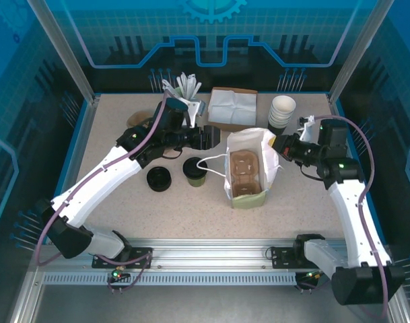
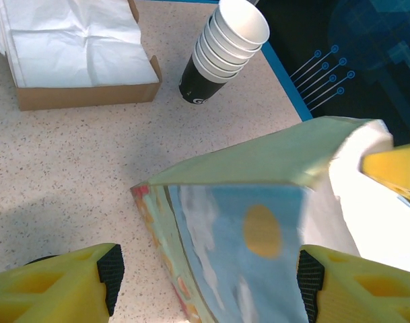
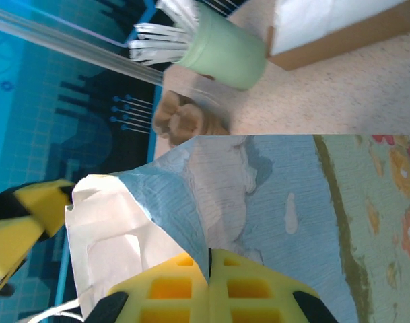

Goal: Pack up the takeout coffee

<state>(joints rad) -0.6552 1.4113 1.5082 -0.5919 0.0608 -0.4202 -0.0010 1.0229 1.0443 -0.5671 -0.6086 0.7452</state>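
Note:
The takeout coffee, a short pale green cup with a round black lid, stands on the table left of the paper bag. The bag stands upright and open, with a brown cardboard cup carrier inside. My right gripper is shut on the bag's right rim, and the right wrist view shows the paper pinched between the right gripper's jaws. My left gripper hovers open by the bag's upper left edge. In the left wrist view the bag's blue printed side lies between the left gripper's spread fingers.
A second black-lidded round object sits left of the coffee. At the back are a box of white napkins, a stack of lidless cups, a mint-green cup of stirrers and a brown carrier.

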